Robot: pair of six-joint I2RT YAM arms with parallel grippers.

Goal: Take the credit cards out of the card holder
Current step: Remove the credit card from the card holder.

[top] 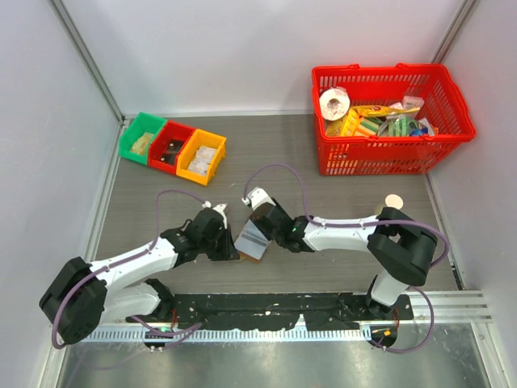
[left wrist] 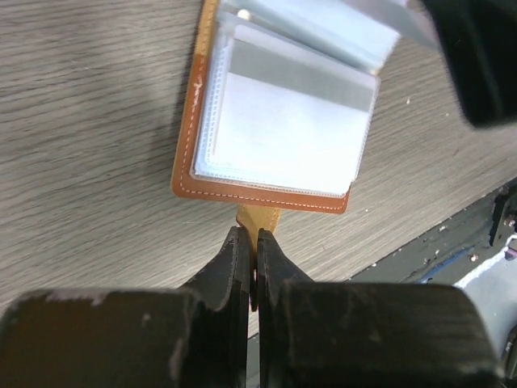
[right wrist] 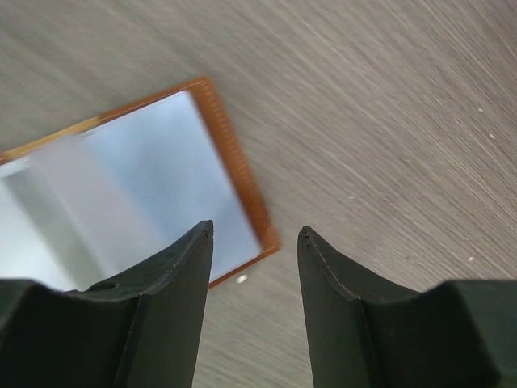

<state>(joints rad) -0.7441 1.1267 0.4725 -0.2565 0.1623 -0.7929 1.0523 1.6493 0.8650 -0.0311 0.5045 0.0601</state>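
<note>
On the grey table, near its front middle, the card holder lies open between both arms. Its long axis seemingly runs near-left to far-right. The right gripper stands part open over its corner. The left gripper pinches its brown tab.
</note>
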